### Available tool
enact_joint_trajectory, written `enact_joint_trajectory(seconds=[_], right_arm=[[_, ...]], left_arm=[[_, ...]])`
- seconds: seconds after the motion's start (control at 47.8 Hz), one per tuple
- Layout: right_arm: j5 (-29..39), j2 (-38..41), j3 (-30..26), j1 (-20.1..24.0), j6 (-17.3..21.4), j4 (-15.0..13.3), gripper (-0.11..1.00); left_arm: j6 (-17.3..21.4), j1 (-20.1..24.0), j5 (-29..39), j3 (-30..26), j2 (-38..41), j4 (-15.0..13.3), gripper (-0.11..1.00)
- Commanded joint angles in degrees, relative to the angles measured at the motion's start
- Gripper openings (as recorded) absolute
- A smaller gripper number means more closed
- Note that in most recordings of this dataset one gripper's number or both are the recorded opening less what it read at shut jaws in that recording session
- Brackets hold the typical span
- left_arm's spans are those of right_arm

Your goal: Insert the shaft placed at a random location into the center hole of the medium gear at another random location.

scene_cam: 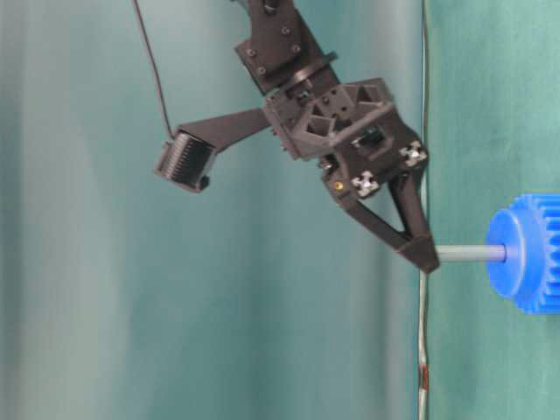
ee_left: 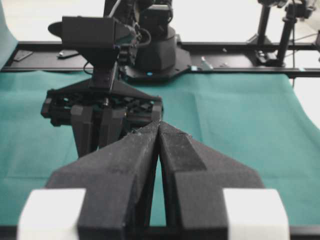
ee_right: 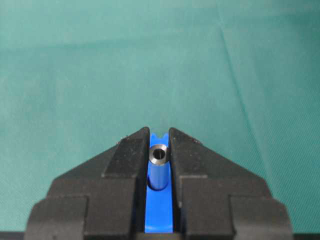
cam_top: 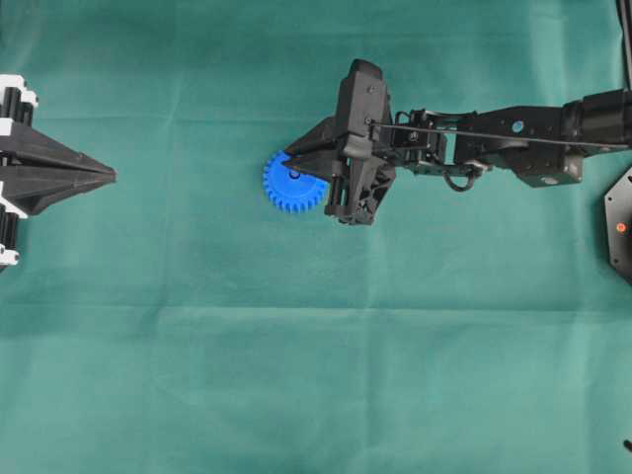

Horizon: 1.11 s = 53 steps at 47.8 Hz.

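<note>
On the far left of the overhead view my left gripper (cam_top: 111, 177) sits parked at the cloth's edge, well apart from the work; its own wrist camera shows the black fingers (ee_left: 125, 165) pressed together on nothing, so I leave that arm alone.

Moving toward the middle, the bright blue toothed plastic medium gear (cam_top: 289, 184) lies flat on the green cloth (cam_top: 296, 375), partly hidden under the right arm's hand. The right gripper (cam_top: 295, 159) hangs directly over it. From the table-level camera, which shows the scene turned on its side, the short silvery-grey metal shaft (scene_cam: 470, 254) runs from the black fingertips (scene_cam: 426, 255) straight to the gear's raised hub (scene_cam: 506, 251), its far end at or already in the center hole; I cannot tell how deep it sits. The wrist camera looks straight along the pin: the jaws are clamped on the shaft (ee_right: 159, 167) from both sides, with blue directly behind it.

I judge the insertion is under way but not seated. To do it well, I would keep the pin square to the gear face, press slowly along its own axis with no sideways push that could skate the loose gear across the cloth, and release only once the shaft stands by itself.
</note>
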Motion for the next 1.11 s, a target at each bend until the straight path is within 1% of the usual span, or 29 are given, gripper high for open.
enact_joint_trajectory(seconds=[0.0, 0.46, 1.088], right_arm=[[-0.44, -0.53, -1.49, 0.18, -0.18, 0.44, 0.12], [-2.02, 1.85, -1.49, 0.18, -0.18, 0.44, 0.12], [-2.11, 4.13, -2.02, 0.18, -0.09, 0.44, 0.12]], left_arm=[[-0.09, -0.09, -0.26, -1.23, 0.44, 0.18, 0.00], [-0.09, -0.18, -0.26, -1.23, 0.44, 0.18, 0.00], [-0.09, -0.09, -0.18, -1.23, 0.53, 0.18, 0.00]])
